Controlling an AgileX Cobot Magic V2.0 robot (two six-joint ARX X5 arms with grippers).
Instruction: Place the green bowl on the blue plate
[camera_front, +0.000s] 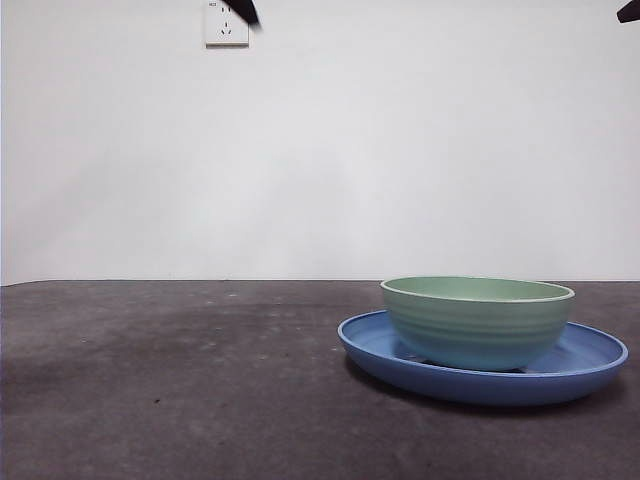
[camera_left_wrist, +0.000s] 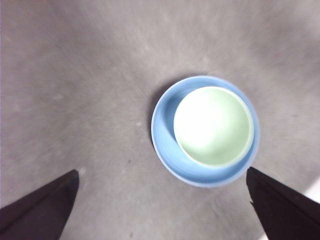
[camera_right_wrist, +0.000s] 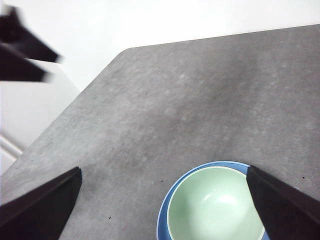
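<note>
The green bowl (camera_front: 478, 320) stands upright inside the blue plate (camera_front: 372, 345) at the right of the table. The left wrist view shows both from high above, the bowl (camera_left_wrist: 214, 126) sitting off-centre on the plate (camera_left_wrist: 165, 130). My left gripper (camera_left_wrist: 162, 171) is open and empty, well above them. My right gripper (camera_right_wrist: 164, 170) is also open and empty, above the bowl (camera_right_wrist: 215, 205) and the plate (camera_right_wrist: 164, 212). In the front view the arms show only as black tips (camera_front: 240, 10) at the top edge.
The dark grey table (camera_front: 180, 380) stretches to the left of the plate. A white wall with a socket (camera_front: 226, 22) stands behind it. The other arm's gripper (camera_right_wrist: 25, 50) shows blurred in the right wrist view, beyond the table's edge (camera_right_wrist: 75, 105).
</note>
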